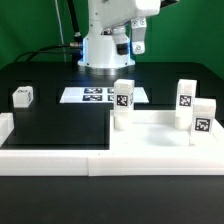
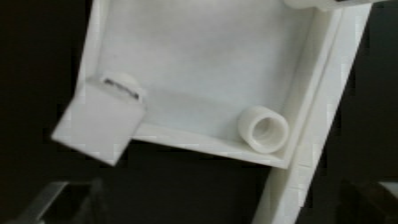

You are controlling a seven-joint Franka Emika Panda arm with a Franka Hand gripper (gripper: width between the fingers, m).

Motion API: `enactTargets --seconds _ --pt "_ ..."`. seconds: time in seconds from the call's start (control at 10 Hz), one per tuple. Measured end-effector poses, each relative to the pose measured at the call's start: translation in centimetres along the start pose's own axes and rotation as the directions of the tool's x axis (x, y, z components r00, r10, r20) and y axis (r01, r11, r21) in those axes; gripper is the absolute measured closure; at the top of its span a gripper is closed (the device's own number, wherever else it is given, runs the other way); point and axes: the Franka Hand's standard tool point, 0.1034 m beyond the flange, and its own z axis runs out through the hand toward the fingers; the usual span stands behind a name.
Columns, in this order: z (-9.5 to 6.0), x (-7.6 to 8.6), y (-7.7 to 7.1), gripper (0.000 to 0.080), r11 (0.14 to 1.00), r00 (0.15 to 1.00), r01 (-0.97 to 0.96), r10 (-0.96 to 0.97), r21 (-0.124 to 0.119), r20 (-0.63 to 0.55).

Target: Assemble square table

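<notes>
The square table's white slab lies at the exterior view's right. Three white tagged leg blocks stand upright on it: one at its left corner, two at the right. A fourth leg block lies apart on the black table at the left. My gripper hangs high above the back of the table, near the robot base, open and empty. The wrist view shows the slab with raised ribs, a round socket and two leg blocks, one cut off at the top edge. The gripper shows only as dark fingers at the lower corners, far apart.
The marker board lies flat in front of the robot base. A long low white border wall runs along the front edge and up the left side. Black table surface lies between the wall and the slab.
</notes>
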Motion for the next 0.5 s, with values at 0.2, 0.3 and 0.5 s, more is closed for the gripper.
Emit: enactTargets --seconds 0.2,0.3,0.5 --pt "0.02 0.02 0.03 0.015 0.987 0.987 0.164 -0.164 -0.001 0.0" --pt "0.02 0.03 0.03 0.015 0.971 0.971 0.239 -0.239 -0.001 0.0" --pt "0.05 0.21 0.27 0.015 0.934 0.934 0.357 -0.357 -0.001 -0.002"
